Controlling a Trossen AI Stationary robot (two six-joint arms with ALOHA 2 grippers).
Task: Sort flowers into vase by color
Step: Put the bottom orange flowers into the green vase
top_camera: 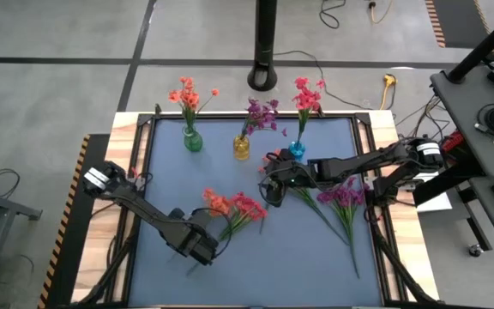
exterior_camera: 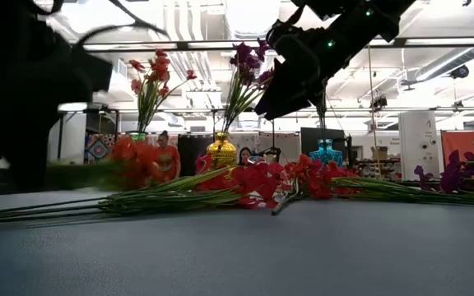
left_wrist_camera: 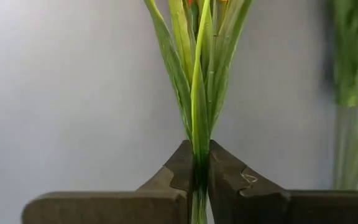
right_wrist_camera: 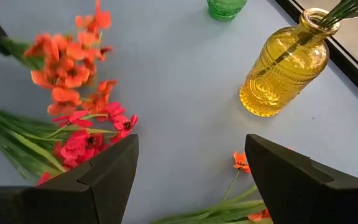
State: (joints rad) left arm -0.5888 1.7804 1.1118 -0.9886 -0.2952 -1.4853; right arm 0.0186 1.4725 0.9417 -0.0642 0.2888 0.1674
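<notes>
Green stems (left_wrist_camera: 199, 93) pinched tight between my left gripper's (left_wrist_camera: 199, 171) fingers, down on the blue mat (top_camera: 256, 257) near its front left part, orange-red blossoms (top_camera: 216, 202) just ahead. Pink-red flowers (top_camera: 249, 206) lie beside them, purple ones (top_camera: 343, 194) off to the right. My right gripper (right_wrist_camera: 191, 171) hovers mid-table with jaws wide apart, holding nothing, near the yellow vase (right_wrist_camera: 281, 68). Green vase (top_camera: 193, 140) and blue vase (top_camera: 297, 149) stand along the back, each already holding a spray.

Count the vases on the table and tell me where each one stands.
3, in a row along the far edge: the green vase on the left, the yellow vase in the middle, the blue vase on the right beside the right arm. None appear hidden.
</notes>
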